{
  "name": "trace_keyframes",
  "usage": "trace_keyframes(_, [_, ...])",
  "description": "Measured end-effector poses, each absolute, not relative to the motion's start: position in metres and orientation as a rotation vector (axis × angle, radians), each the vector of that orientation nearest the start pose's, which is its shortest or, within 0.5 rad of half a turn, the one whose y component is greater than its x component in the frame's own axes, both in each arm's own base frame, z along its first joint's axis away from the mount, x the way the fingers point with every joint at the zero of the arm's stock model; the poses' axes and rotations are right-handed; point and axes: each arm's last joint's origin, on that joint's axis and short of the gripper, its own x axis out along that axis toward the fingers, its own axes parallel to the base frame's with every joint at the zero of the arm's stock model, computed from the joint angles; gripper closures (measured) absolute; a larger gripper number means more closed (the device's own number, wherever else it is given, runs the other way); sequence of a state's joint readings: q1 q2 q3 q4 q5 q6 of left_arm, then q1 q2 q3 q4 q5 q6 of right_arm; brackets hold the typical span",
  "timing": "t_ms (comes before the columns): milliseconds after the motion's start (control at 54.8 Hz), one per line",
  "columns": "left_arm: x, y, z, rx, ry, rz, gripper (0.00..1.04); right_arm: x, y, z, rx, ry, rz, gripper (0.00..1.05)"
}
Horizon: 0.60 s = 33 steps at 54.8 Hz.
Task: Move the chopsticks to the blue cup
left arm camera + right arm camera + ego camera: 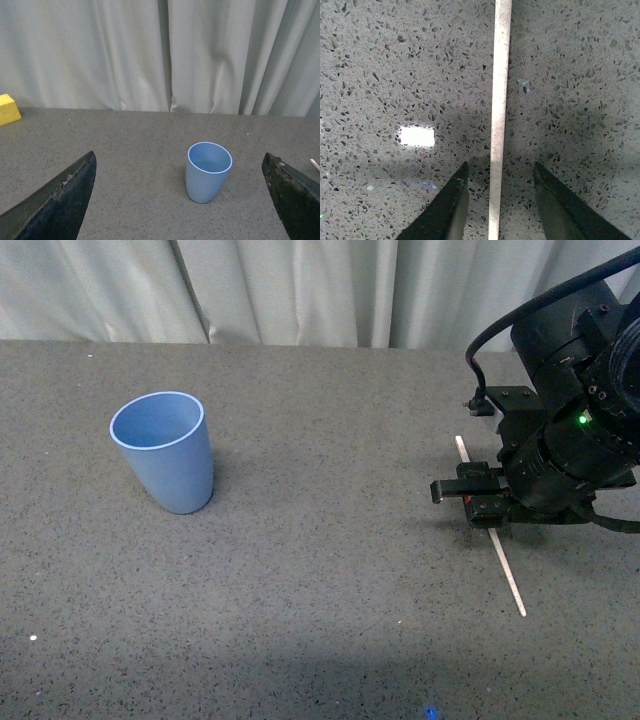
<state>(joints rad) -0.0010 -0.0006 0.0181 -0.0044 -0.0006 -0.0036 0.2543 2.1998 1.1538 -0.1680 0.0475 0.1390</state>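
A cream-white chopstick lies flat on the grey speckled table at the right. My right gripper is down over its middle, open, one finger on each side of the stick. In the right wrist view the chopstick runs between the two dark fingers of the gripper, apart from both. The light-blue cup stands upright and empty at the left. It also shows in the left wrist view, ahead of my open, empty left gripper. The left gripper is not in the front view.
A yellow block lies at the far edge of the table in the left wrist view. White curtains hang behind the table. A bright light patch lies on the surface beside the chopstick.
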Motion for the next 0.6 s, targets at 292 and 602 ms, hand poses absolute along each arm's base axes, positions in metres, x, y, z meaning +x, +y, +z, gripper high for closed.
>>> trace_keyframes(292, [0.097,0.000,0.169,-0.004,-0.014,0.000,0.07,0.374,0.096,0.046,-0.041,1.205,0.095,1.04])
trace_keyframes(602, [0.097,0.000,0.169,-0.004,-0.014,-0.001,0.07,0.353,0.117,0.144,0.069,0.542,0.448,1.04])
